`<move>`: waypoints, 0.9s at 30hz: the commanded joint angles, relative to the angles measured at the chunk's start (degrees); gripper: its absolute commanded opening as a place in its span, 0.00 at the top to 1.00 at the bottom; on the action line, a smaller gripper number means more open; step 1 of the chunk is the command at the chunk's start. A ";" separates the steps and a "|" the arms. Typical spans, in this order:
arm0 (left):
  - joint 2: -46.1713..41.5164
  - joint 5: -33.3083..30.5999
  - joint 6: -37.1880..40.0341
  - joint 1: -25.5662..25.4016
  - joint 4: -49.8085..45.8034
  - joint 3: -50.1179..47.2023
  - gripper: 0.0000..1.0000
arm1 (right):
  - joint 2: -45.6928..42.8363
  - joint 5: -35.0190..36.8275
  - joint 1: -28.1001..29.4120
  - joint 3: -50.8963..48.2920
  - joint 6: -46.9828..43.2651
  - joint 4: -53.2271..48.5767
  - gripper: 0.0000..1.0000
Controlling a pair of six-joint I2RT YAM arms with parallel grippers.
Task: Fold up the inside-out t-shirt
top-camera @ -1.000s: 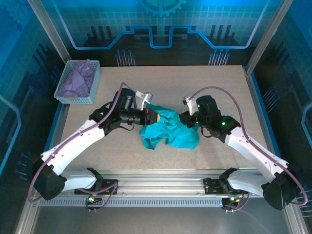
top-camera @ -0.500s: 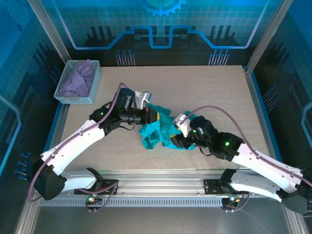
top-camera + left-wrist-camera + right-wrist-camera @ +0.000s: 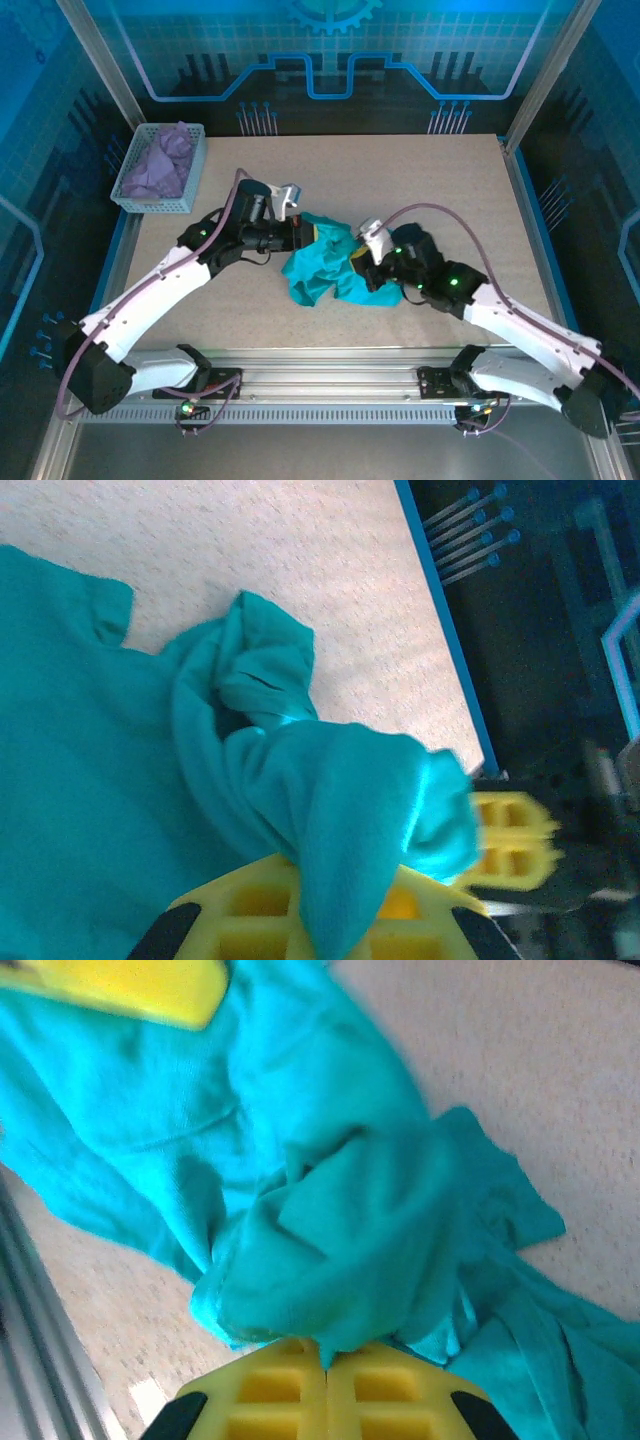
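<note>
L gripper (image 3: 306,236), R gripper (image 3: 358,267) tight on t-shirt (image 3: 318,276)

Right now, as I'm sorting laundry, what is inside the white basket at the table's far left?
A crumpled lavender cloth lies in the basket; anything beneath it is covered.

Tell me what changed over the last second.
The right pincer swung from the right edge of the t-shirt toward its near side and closed on a fold, bunching it tighter. The left pincer stays clamped on the t-shirt; the basket is unmoved.
</note>
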 commanded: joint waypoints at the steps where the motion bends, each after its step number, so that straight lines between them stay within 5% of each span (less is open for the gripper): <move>1: -1.70 -4.05 2.09 1.52 -1.35 -1.04 1.00 | -0.25 -21.24 -5.28 -1.03 2.55 6.94 1.00; 5: -0.07 -4.42 4.16 1.56 0.08 -1.74 0.93 | 2.39 -29.35 -8.06 0.44 2.82 8.31 1.00; 9: 0.68 -5.29 8.58 1.32 0.77 -2.31 0.70 | 5.06 -32.57 -10.25 1.48 3.24 9.27 1.00; 15: -6.95 -19.73 18.38 -4.96 1.61 -5.46 0.46 | 7.12 -32.30 -11.05 2.92 1.95 7.69 1.00; 27: -4.79 -3.80 19.94 -11.30 3.76 -2.38 0.52 | 7.08 -30.38 -11.12 2.94 1.42 6.36 1.00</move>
